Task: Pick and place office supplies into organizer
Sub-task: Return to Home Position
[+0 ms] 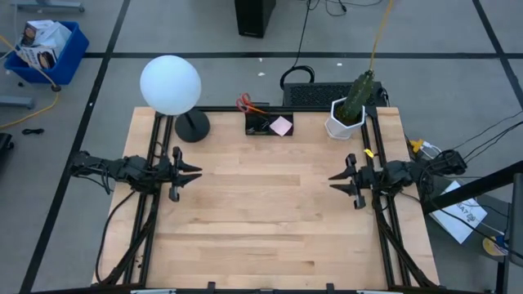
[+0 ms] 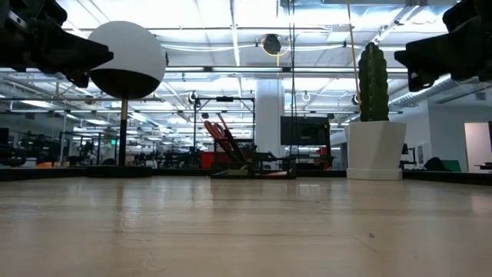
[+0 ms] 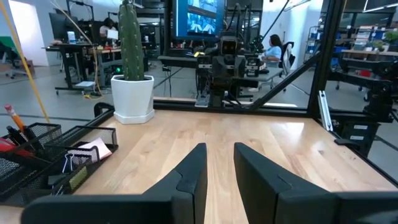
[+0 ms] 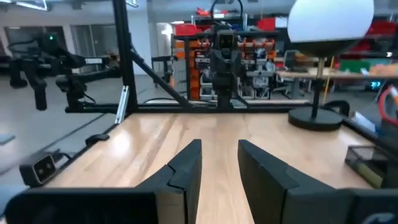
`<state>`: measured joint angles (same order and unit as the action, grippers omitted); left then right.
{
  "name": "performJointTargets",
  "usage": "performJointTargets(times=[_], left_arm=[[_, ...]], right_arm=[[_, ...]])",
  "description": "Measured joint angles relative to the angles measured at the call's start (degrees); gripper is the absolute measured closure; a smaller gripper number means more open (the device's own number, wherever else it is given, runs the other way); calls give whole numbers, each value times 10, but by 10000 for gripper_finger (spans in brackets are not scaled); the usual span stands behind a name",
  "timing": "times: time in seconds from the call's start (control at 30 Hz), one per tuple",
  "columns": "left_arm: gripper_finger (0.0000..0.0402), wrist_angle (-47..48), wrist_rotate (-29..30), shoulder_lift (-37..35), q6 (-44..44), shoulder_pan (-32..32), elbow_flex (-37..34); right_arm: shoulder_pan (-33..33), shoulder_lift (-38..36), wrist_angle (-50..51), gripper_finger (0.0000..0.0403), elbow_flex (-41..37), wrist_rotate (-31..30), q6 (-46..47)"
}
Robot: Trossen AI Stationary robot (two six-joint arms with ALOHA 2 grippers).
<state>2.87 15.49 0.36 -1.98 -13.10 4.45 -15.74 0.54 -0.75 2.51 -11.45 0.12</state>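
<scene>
Both arms hover raised, dark fingers parted by a narrow gap, holding nothing: left gripper near the pale plank table's left edge, right gripper near its right. Black wire-mesh organizer sits at the far edge between globe lamp and white pot, holding red-handled scissors and a square pink pad.

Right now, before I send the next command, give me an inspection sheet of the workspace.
Surface: wooden table, no loose supplies seen.
Job's things: organizer at the far edge, holding red-handled scissors, pink sticky pad, a pencil.
Clutter: globe lamp and potted cactus at the far edge.
Grippers: left gripper and right gripper open, empty, at opposite sides.
Cables: black loop behind the table; yellow cable by the cactus.
Surroundings: blue bin and papers on the floor.
</scene>
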Motion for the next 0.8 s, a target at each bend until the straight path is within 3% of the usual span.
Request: performJointTargets(times=[0.2,0.8], left_arm=[[316,0,0,0,0,0,0],[316,0,0,0,0,0,0]], right_arm=[[0,17,-54,304,-13,11,36],[0,17,-51,303,-15,11,37]])
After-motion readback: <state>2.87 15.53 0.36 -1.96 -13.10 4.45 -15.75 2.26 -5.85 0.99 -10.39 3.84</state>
